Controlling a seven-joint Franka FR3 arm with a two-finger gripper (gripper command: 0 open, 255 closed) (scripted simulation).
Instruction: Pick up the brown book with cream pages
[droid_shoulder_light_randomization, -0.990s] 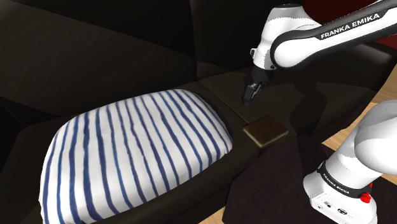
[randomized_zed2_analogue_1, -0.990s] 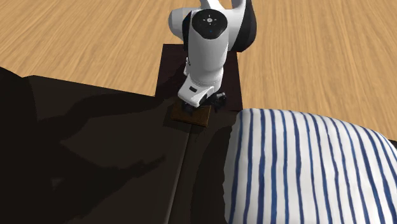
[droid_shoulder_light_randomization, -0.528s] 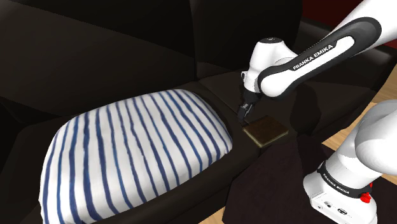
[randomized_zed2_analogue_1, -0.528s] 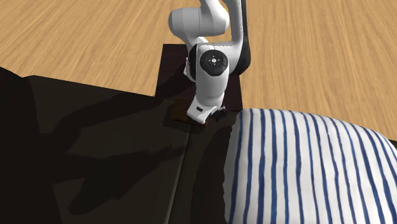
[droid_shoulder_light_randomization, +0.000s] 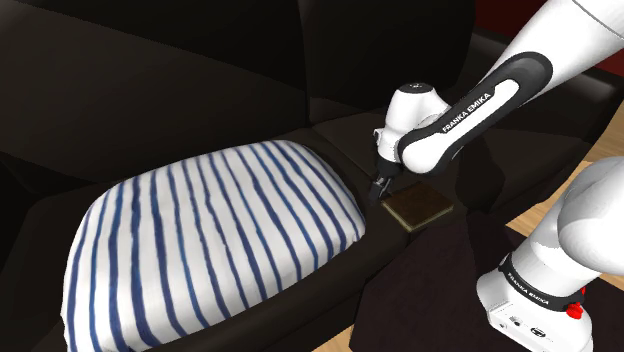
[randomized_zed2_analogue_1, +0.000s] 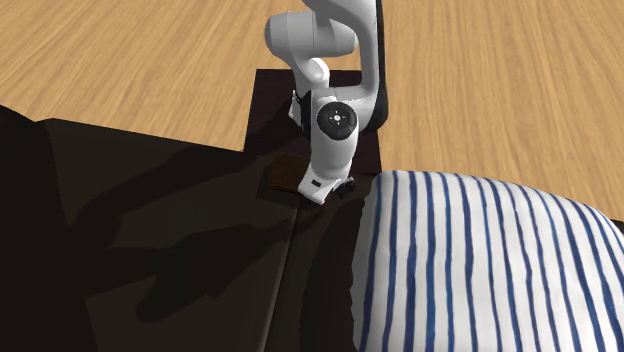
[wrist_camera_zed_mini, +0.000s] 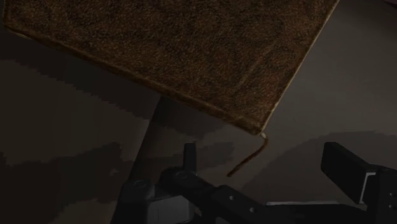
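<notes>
Two black fingers (wrist_camera_zed_mini: 347, 167) of mine stand well apart, with nothing between them. My gripper (droid_shoulder_light_randomization: 377, 190) hangs low over the seat of the dark sofa (droid_shoulder_light_randomization: 150, 90). It is just beside the brown book (droid_shoulder_light_randomization: 420, 207), on the side toward the striped pillow (droid_shoulder_light_randomization: 210, 235).

The book lies flat at the seat's front edge, close to the seam between the two seat cushions and near my stand (randomized_zed2_analogue_1: 265, 110). In the wrist view its grainy brown cover faces up. One corner points toward the gap between my fingers, but neither finger touches it. A thin brown ribbon (wrist_camera_zed_mini: 247, 159) hangs from that corner and curls onto the seat.

The pillow, white with blue stripes, covers much of the neighbouring cushion, and its end comes close to my gripper. In the second exterior view my arm hides most of the book. A brown strip of it shows at the seat's front edge, with the wooden floor (randomized_zed2_analogue_1: 120, 60) beyond.
</notes>
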